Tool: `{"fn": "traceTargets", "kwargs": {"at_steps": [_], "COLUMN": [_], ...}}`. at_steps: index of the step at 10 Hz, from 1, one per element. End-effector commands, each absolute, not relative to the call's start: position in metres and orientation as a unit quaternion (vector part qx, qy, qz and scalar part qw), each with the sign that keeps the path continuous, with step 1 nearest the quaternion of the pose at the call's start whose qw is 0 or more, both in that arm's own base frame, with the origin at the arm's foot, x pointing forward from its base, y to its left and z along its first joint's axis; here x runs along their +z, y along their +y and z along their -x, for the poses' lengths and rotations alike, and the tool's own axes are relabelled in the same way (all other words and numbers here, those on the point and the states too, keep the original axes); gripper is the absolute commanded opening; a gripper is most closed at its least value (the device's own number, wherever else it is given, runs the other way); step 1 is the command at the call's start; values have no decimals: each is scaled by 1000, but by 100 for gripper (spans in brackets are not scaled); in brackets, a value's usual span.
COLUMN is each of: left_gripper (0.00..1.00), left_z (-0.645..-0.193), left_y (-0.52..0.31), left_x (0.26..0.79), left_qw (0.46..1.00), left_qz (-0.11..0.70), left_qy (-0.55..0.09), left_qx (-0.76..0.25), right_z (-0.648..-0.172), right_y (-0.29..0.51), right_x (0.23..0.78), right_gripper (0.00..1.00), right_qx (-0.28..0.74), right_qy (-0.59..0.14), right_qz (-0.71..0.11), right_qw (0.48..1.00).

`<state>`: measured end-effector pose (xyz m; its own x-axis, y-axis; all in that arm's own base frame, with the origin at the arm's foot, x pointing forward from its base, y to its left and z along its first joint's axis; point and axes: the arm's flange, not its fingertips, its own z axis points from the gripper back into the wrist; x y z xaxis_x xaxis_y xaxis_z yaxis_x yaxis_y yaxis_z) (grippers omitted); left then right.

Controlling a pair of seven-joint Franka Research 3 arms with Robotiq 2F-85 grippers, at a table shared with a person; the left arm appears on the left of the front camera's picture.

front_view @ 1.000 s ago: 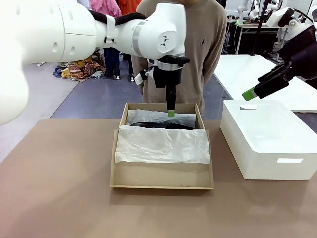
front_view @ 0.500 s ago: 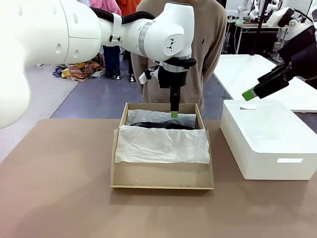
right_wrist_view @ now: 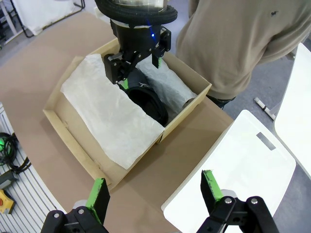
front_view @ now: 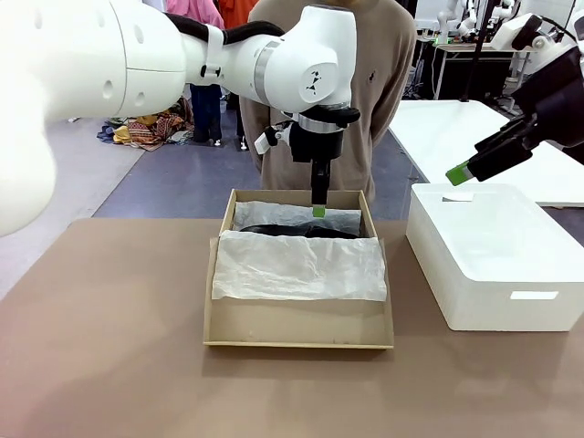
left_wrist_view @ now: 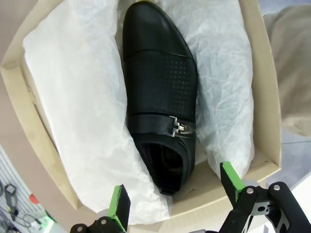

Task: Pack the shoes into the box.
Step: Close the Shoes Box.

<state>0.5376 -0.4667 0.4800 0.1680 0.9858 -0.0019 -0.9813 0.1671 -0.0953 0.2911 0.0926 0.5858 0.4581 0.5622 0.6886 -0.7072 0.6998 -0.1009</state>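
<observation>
Our left gripper [left_wrist_view: 173, 187], jaws apart, hangs directly over the shoe [left_wrist_view: 160, 82], which lies left-right along the far side of the box [front_view: 297, 330].

Inside the box [front_view: 297, 326], tissue paper [front_view: 297, 266] lies around the shoe [front_view: 301, 232], which is black with a metal buckle. A white bin [front_view: 474, 306] beside the box is cropped.
</observation>
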Motion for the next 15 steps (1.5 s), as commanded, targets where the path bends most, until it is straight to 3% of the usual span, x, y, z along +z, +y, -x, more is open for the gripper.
{"fn": "traceTargets", "kwargs": {"at_steps": [1, 6, 9, 10, 11, 15], "left_gripper": [100, 100, 100, 100, 100, 100], "left_z": [-529, -529, -525, -527, -530, -530], "left_y": [-442, -363, -320, -319, -333, -333], "left_x": [499, 538, 551, 552, 550, 550], "left_qw": [846, 973, 996, 996, 995, 995], "left_qz": [10, -38, -78, -82, -46, -46], "left_qy": [-37, 22, 42, 38, 50, 50], "left_qx": [532, 226, 14, 9, 76, 76], "right_z": [-291, -291, -291, -291, -291, -291], "right_y": [93, 93, 93, 93, 93, 93], "right_x": [586, 586, 586, 586, 586, 586], "right_gripper": [100, 100, 100, 100, 100, 100], "right_qx": [376, 376, 376, 376, 376, 376], "right_qy": [-362, -362, -362, -362, -362, -362], "right_qz": [-105, -105, -105, -105, -105, -105], "right_qw": [847, 847, 847, 847, 847, 847]}}
